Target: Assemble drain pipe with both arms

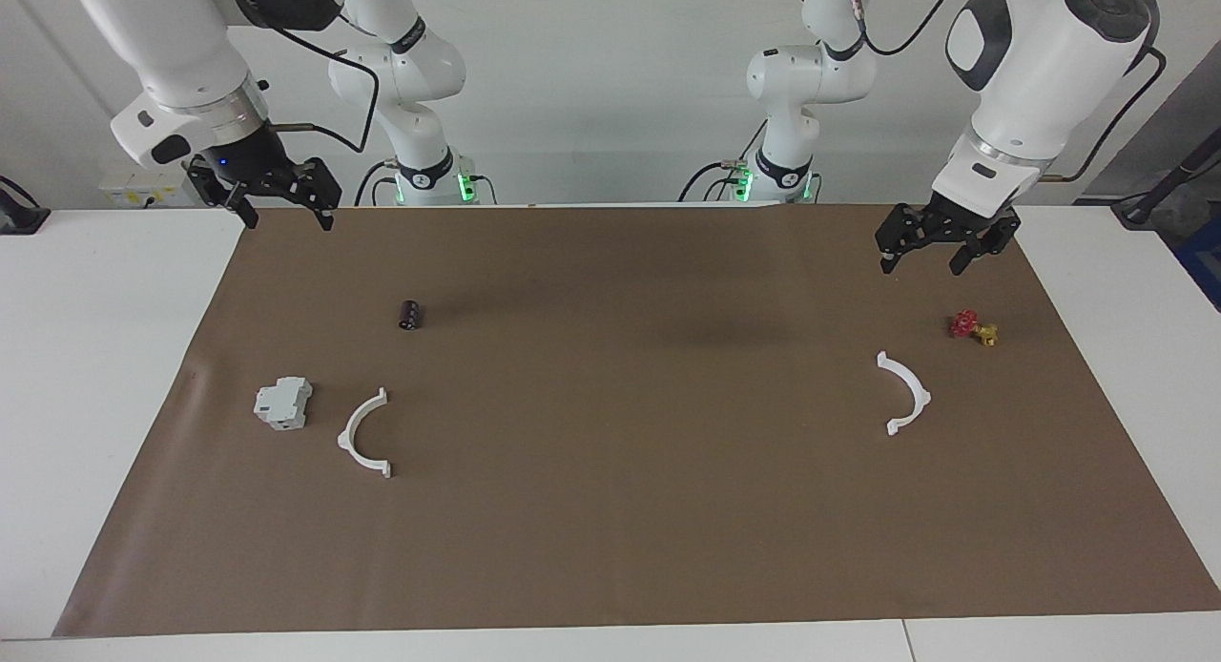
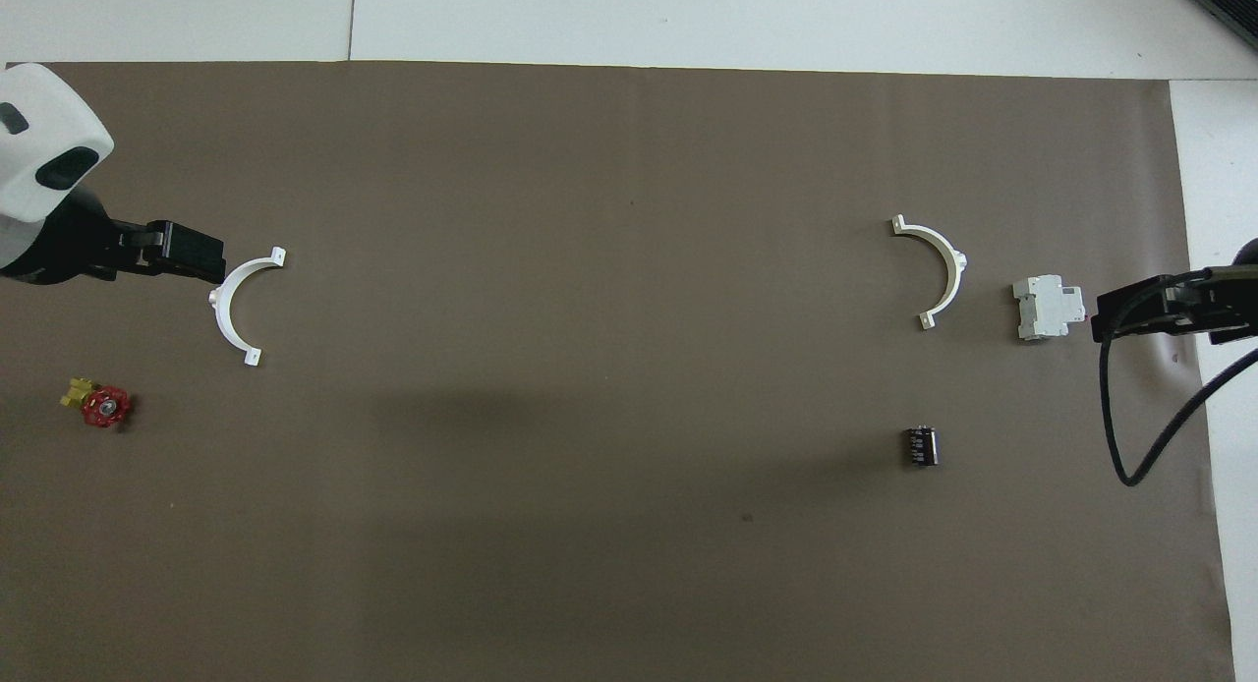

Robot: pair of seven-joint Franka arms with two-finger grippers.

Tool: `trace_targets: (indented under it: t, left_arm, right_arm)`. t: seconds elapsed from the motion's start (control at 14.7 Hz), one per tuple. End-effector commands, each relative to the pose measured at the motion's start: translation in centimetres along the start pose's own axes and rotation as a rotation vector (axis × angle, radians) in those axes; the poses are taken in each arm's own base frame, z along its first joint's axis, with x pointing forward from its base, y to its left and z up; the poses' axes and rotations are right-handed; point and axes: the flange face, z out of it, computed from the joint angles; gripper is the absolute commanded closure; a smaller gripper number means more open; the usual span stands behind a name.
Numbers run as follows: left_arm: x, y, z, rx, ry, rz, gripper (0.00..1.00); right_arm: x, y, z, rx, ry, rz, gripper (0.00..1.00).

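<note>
My bench (image 1: 105, 376) is white, and a big brown sheet (image 1: 610, 509) covers most of its top; everything loose lies on that sheet.

My two arms hang above the robots' edge of the sheet. My right arm (image 1: 181, 61) comes down at its own end of the bench, and its tool (image 1: 283, 214) hovers over the sheet's corner there, fingers spread wide with nothing between them. My left arm (image 1: 1035, 80) does the same at its end; its tool (image 1: 923, 258) hangs over the sheet with the fingers apart and empty. From overhead, the left tool (image 2: 187, 255) seems to touch one half-ring, but the facing view shows it raised well clear.

The drain pipe lies in two separate pieces, well apart. One white half-ring (image 1: 365, 434) lies flat toward the right arm's end, its open side turned toward the middle of the bench. The other half-ring (image 1: 906, 392) lies flat toward the left arm's end, its open side also turned toward the middle, so the two curves face one another across the sheet.

A grey-white boxy block (image 1: 283, 402) sits just beside the first half-ring, closer to the bench's end. A small red-and-yellow valve (image 1: 973, 327) lies near the second half-ring, nearer to the robots. A small dark cylinder (image 1: 410, 315) lies on its side nearer to the robots than the first half-ring.
</note>
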Motion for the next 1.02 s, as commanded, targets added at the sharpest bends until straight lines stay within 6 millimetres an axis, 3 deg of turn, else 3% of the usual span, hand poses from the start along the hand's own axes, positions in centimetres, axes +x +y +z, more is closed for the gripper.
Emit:
trace_targets:
  t: [0.0,0.34,0.55,0.68,0.82,0.95]
  left_arm:
    - [-0.6,0.0,-0.3,0.012,0.015,-0.008,0.00]
    - [-0.6,0.0,-0.3,0.012,0.015,-0.008,0.00]
    - [-0.6,0.0,-0.3,0.012,0.015,-0.008,0.00]
    - [-0.6,0.0,-0.3,0.011,0.015,-0.010,0.00]
    - [-0.6,0.0,-0.3,0.011,0.015,-0.010,0.00]
    - [-0.6,0.0,-0.3,0.012,0.015,-0.009,0.00]
  right_arm:
    - [-0.5,0.1,-0.5,0.002,0.000,0.013,0.00]
    - [-0.5,0.1,-0.1,0.004,-0.006,0.017,0.00]
    - [0.5,-0.4,1.8,0.007,0.064,-0.097,0.00]
    - [3.4,-0.7,4.6,0.006,0.092,-0.121,0.00]
    - [7.3,-1.2,8.9,0.002,0.138,-0.213,0.00]
    - [11.4,-1.7,14.5,0.000,0.184,-0.242,0.00]
